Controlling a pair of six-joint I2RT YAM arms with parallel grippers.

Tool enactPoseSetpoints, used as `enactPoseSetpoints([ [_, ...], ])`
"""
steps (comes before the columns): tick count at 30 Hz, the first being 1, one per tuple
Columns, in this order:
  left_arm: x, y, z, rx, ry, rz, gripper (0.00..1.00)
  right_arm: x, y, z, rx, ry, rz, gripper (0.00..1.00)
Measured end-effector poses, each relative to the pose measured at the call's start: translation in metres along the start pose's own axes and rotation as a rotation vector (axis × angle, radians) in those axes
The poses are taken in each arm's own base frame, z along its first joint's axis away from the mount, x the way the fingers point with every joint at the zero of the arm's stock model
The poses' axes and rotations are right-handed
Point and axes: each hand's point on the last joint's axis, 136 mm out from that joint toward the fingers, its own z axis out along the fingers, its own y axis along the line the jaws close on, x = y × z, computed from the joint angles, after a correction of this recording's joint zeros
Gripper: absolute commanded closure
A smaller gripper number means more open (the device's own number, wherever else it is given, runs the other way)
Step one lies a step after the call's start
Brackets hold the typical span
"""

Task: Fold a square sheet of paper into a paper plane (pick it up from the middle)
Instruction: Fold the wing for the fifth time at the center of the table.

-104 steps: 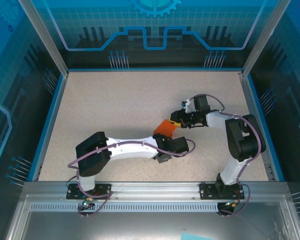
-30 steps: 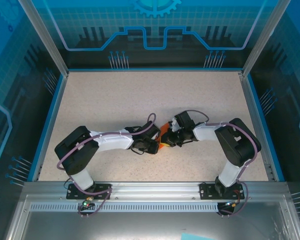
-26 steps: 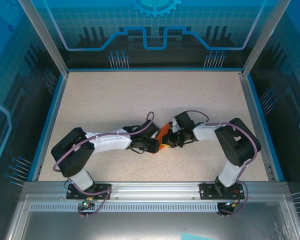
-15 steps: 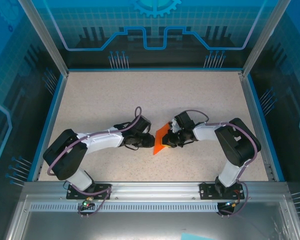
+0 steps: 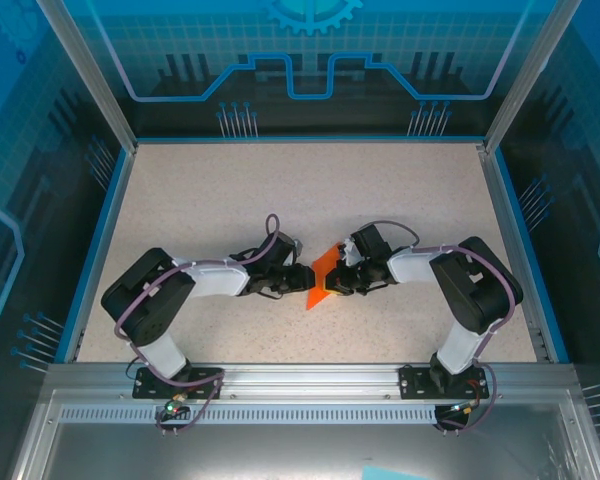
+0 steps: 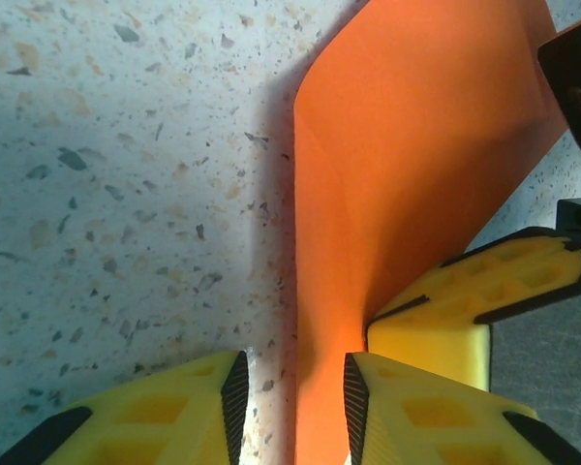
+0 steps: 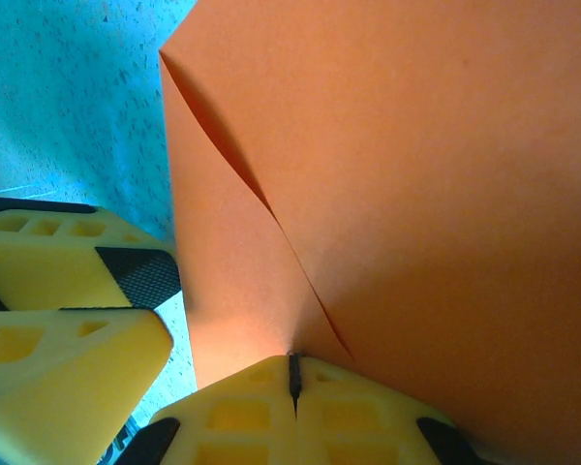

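paper plane (image 5: 325, 268) bright orange | table (image 5: 230, 200) beige, dark-speckled | fingers (image 6: 165, 417) yellow, black pads | arms (image 5: 215, 280) white and black | cables (image 5: 270, 225) purple | walls (image 5: 310, 60) blue, circuit-line pattern

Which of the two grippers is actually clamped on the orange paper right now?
The right gripper: its fingers are pressed shut on the paper plane. The left gripper has its jaws apart, with the paper's edge standing in the gap.

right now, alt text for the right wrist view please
The orange paper plane is pinched in the shut jaws of the right gripper at bottom centre. The left gripper sits lower left, beside it, over speckled table.
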Motion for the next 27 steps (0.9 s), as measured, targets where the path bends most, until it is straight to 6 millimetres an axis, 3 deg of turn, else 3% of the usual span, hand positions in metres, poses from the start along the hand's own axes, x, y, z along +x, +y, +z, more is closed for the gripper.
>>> enactPoseSetpoints([
  [21, -0.014, -0.018, 0.007, 0.039, 0.029, 0.074, 0.91, 0.0, -0.002, -0.002, -0.01, -0.004, -0.017, 0.99],
  [27, -0.013, -0.016, 0.009, 0.011, 0.053, 0.122, 0.95, -0.001, -0.002, -0.004, -0.009, -0.007, -0.014, 0.94],
])
